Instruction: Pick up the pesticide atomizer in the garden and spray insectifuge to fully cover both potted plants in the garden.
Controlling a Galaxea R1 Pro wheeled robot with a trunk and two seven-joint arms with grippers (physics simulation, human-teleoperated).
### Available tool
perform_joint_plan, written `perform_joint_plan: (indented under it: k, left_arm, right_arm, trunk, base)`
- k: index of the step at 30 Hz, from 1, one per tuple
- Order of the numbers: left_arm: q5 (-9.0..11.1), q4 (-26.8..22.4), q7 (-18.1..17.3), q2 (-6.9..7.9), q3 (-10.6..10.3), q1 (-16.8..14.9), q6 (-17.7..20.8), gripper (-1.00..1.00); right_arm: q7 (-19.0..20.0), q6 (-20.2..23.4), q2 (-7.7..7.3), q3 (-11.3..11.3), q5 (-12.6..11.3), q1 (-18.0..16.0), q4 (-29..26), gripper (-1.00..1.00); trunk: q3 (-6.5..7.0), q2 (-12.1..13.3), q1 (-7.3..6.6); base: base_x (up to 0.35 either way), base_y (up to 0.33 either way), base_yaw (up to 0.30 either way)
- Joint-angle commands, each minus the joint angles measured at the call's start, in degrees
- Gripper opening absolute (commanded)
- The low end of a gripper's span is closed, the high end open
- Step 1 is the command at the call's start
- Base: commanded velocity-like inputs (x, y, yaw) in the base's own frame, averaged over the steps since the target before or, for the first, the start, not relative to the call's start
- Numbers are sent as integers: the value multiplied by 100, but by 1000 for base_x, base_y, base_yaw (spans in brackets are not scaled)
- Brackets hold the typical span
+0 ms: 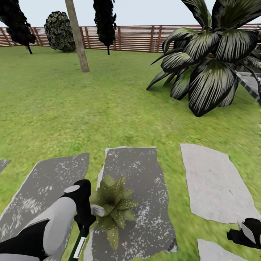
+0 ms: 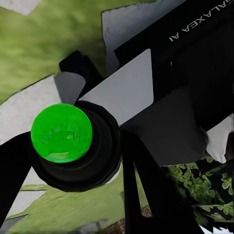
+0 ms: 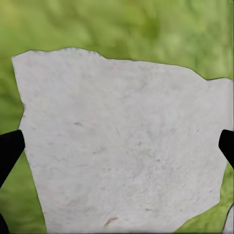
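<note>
Lawn [image 1: 54, 108] with stone slabs [image 1: 214, 185]; potted plant [image 1: 112, 206] apparently on one.

Bright green lawn [image 1: 90, 108] fills ground, evenly lit. Grey speckled stone slabs [image 1: 141, 170] lie side by side in near grass; paler grey slab [image 1: 214, 185] to right, seen close in right wrist view [image 3: 122, 146]. Brown slatted wooden fence [image 1: 134, 38] along far edge. Bare slanted trunk [image 1: 78, 36], dark trees [image 1: 105, 21], large dark-leaved white-striped bush [image 1: 210, 58]. Pale overcast sky [image 1: 145, 11].
</note>
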Motion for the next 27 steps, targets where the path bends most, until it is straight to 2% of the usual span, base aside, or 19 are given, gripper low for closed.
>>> perform_joint_plan:
  k: [1,13,19,27]
  left_arm:
    - [-61,10,-44,-4,40,-2,60,-100]
    - [-61,261,-37,13,46,-2,53,-100]
    - [-61,245,-30,20,46,-2,56,-100]
    - [-60,240,-29,57,37,-2,58,-100]
  right_arm:
    - [11,5,-1,28,-57,-9,11,100]
    - [10,7,-1,28,-57,-9,11,100]
    - [10,6,-2,28,-57,-9,11,100]
    - [11,7,-2,28,-57,-9,11,100]
  trunk:
    - [-6,-2,-1]
    - [-8,-2,-1]
    - [-8,-2,-1]
    - [-8,-2,-1]
  base:
    - [0,0,-182]
    - [0,36,-18]
    - [0,274,-31]
    - [-15,303,-251]
